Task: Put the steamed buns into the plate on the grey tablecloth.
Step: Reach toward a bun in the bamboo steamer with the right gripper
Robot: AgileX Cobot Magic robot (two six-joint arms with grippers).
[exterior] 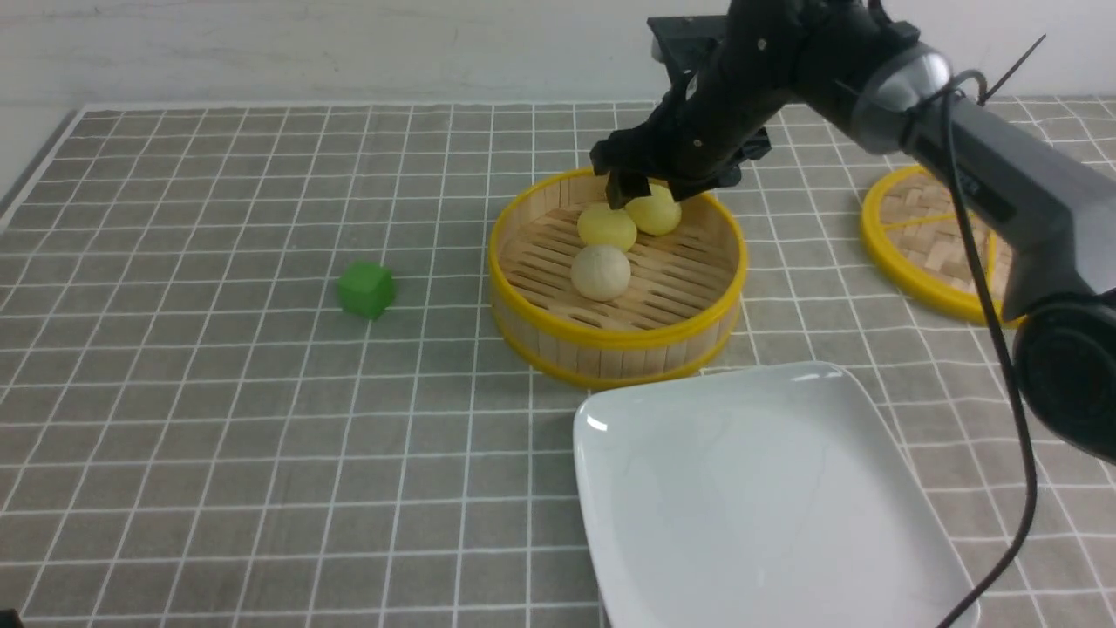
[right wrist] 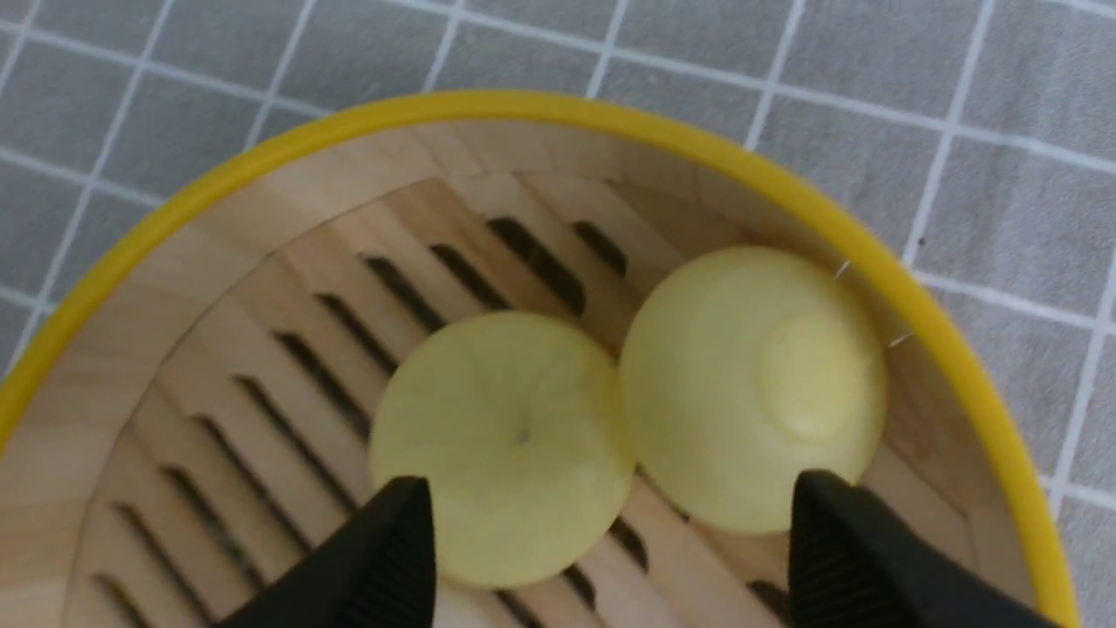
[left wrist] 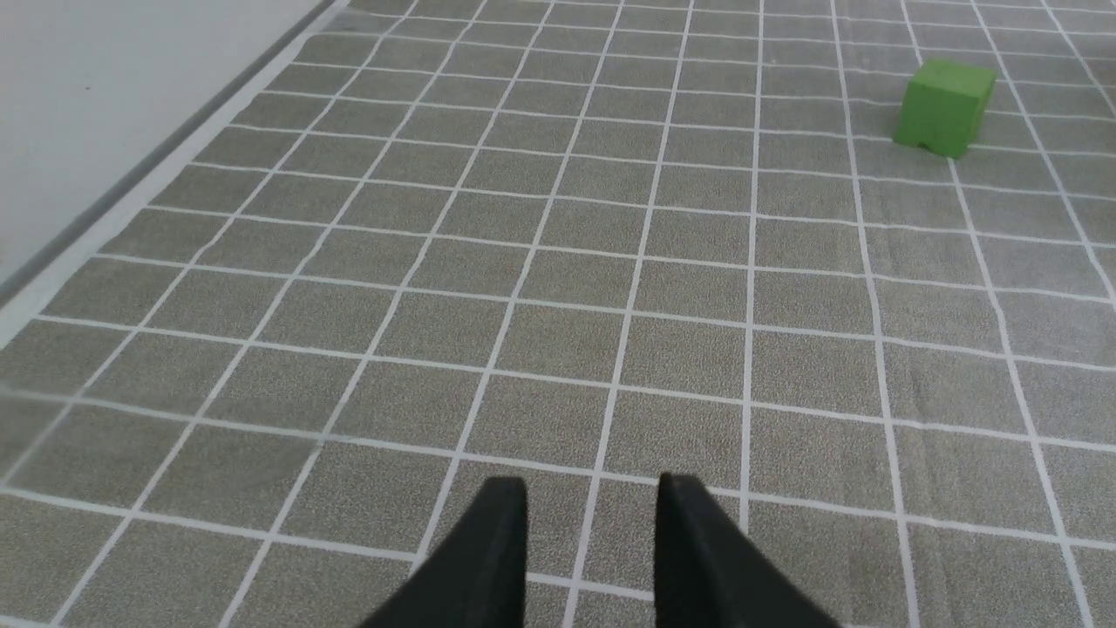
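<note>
Three steamed buns lie in a round bamboo steamer (exterior: 540, 327): two pale yellow ones (exterior: 607, 227) (exterior: 656, 212) at the back and an off-white one (exterior: 600, 272) in front. My right gripper (exterior: 649, 187) hangs open just above the two yellow buns. In the right wrist view its fingertips (right wrist: 397, 532) straddle both yellow buns (right wrist: 501, 445) (right wrist: 750, 384), holding nothing. The white square plate (exterior: 758, 497) lies empty on the grey tablecloth (exterior: 218, 419), in front of the steamer. My left gripper (left wrist: 591, 497) is open over bare cloth and does not show in the front view.
A green cube (exterior: 366, 289) sits on the cloth left of the steamer; it also shows in the left wrist view (left wrist: 944, 106). The round woven yellow-rimmed lid (exterior: 928, 240) lies at the far right. The cloth's left edge (exterior: 39, 166) meets a white surface.
</note>
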